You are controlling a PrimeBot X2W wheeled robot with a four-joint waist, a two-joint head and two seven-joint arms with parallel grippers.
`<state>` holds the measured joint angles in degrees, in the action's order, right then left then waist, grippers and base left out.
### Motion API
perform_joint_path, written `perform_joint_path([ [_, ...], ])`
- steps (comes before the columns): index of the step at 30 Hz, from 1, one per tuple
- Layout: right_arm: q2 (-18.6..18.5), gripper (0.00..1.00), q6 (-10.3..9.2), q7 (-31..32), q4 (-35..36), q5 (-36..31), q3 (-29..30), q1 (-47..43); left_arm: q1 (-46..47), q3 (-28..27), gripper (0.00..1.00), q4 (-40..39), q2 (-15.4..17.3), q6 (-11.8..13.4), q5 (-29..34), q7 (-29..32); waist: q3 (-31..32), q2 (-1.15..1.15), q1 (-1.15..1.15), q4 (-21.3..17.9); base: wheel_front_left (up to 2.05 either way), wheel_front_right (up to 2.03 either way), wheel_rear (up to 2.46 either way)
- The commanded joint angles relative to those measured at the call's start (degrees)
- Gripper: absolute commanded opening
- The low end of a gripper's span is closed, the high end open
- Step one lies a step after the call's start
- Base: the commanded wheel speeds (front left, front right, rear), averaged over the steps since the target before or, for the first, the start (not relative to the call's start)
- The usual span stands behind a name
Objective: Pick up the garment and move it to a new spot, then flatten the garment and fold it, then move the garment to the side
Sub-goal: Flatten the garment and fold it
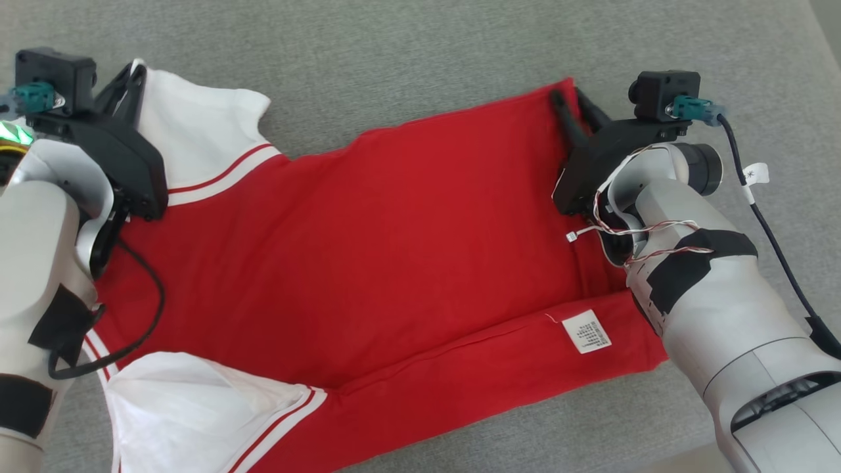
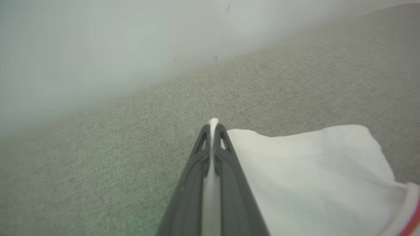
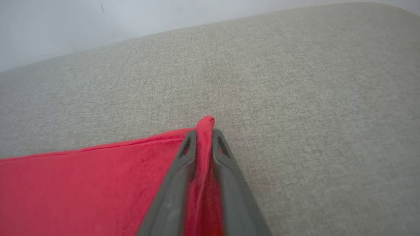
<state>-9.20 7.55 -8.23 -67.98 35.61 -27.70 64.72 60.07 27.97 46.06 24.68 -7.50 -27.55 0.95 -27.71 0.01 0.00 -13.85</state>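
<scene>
Red, white-sleeved garment [image 1: 394, 249] on grey weave [image 1: 407, 59]

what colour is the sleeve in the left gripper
White sleeve with a red stripe, clearest in head view.

Grey woven upholstered surface [image 1: 420, 46] with a red T-shirt [image 1: 394, 236] spread on it
The shirt lies crosswise, with its far white sleeve [image 1: 197, 138] and near white sleeve [image 1: 190, 407] at the left, both with red-striped seams at the body, and its hem at the right; along the near side a strip of red cloth is folded over, showing a white care label [image 1: 587, 332]
</scene>
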Motion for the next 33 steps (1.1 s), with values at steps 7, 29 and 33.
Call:
perform_joint_path([
  [7,-0.88,0.0,-0.14,-2.29,-0.94,1.11,-0.74,1.42,1.25,0.95,0.0,-0.44,-0.68,0.08,-2.64,-2.42,1.52,-0.01,0.0,1.29,0.0,0.0,0.0],
  [29,-10.94,0.0,-0.14,-6.96,15.21,9.59,-4.88,-17.98,-23.59,-0.21,0.0,-22.03,-0.52,3.23,-12.27,-13.85,12.49,-0.01,0.0,7.12,0.0,0.0,0.0],
  [33,-12.85,0.0,-0.14,-6.91,20.86,10.57,-1.63,-22.62,-30.1,-0.74,0.0,-29.57,-0.44,5.39,-13.28,-14.55,14.09,-0.01,0.0,8.65,0.0,0.0,0.0],
])
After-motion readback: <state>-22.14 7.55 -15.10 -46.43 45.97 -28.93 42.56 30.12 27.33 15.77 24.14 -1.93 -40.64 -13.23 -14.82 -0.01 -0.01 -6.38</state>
